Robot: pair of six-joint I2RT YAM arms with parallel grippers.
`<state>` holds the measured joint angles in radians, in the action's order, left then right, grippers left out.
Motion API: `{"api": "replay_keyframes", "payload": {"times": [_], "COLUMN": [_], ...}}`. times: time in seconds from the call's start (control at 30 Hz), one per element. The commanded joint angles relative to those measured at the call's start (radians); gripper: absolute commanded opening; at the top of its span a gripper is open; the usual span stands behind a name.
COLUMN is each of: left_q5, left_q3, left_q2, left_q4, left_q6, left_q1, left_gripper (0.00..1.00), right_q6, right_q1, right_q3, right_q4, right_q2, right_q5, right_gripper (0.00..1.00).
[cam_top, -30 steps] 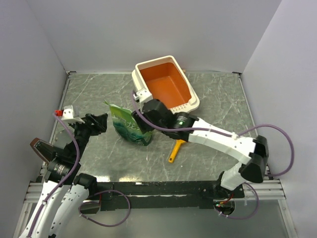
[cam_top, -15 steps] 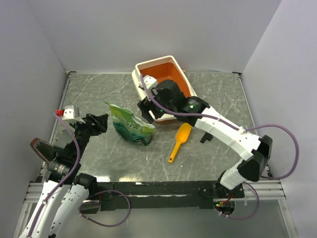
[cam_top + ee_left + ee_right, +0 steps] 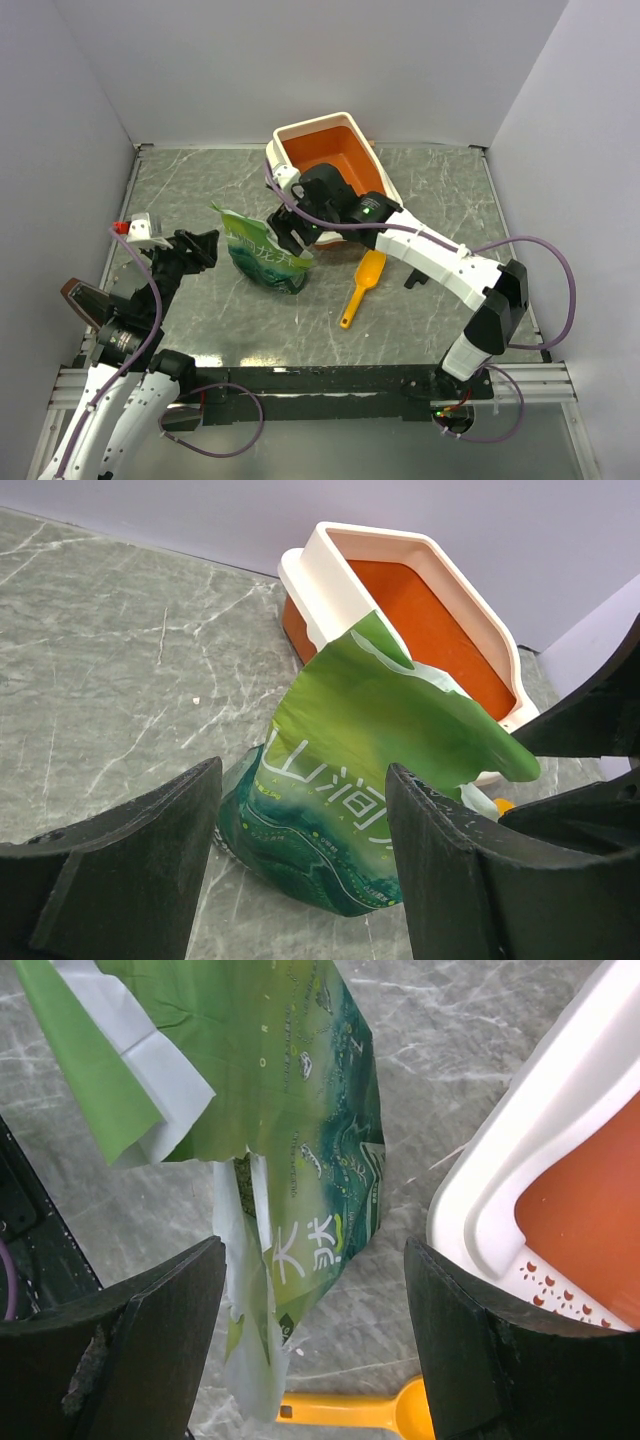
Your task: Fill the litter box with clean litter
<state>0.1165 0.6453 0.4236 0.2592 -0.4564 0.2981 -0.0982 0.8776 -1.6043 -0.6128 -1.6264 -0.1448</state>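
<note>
Right claw [image 3: 315, 1260]: released, fingers spread wide, nothing between the pads. It hangs just over the green litter bag [image 3: 258, 255]. The bag's torn upper edge lies directly below and slightly to the claw's left.

Left claw [image 3: 300, 780]: also released and empty. It is well above the counter [image 3: 200, 190], with the bag straight ahead of it and a gap between them.

Litter box [image 3: 330, 165]: immediately to the right claw's right, rim close to that finger. The inside shows bare orange.

Clean litter: a little shows through the bag's opening.

Scoop [image 3: 362, 283]: flat on the counter in front of and below the right claw, untouched.

Step in hand, as I judge it: take hold of the bag for a pour.

How to do it well:
- Bag film is thin, crinkly and slumped, so it will fold, not resist.
- Bite a doubled fold below the tear, not the loose flap, which could rip further.
- Close on one side of the mouth so it stays open.
- Left claw could pinch the bag's bottom corner nearest it, giving control of tilt.
- Lift only enough to clear the rim, mouth over the orange floor.
- Risk: granules spilling onto the counter between bag and box.
</note>
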Motion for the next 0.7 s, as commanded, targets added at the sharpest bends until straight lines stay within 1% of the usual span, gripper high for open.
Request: {"api": "replay_keyframes", "payload": {"times": [0.0, 0.53, 0.67], "left_q5": [-0.015, -0.018, -0.021], "left_q3": [0.002, 0.004, 0.002], "left_q2": [0.001, 0.007, 0.009], "left_q4": [-0.021, -0.018, -0.021], "left_q6": [0.013, 0.013, 0.013], "left_q1": [0.001, 0.001, 0.001], "left_gripper": [0.71, 0.71, 0.71], "right_q6": [-0.001, -0.014, -0.026], "right_q1": [-0.02, -0.028, -0.031], "right_q3": [-0.046, -0.006, 0.004], "right_q4": [0.044, 0.053, 0.028], "right_q2": [-0.016, -0.053, -0.07], "right_q5": [-0.01, -0.012, -0.042], "right_gripper": [0.79, 0.77, 0.76]}}
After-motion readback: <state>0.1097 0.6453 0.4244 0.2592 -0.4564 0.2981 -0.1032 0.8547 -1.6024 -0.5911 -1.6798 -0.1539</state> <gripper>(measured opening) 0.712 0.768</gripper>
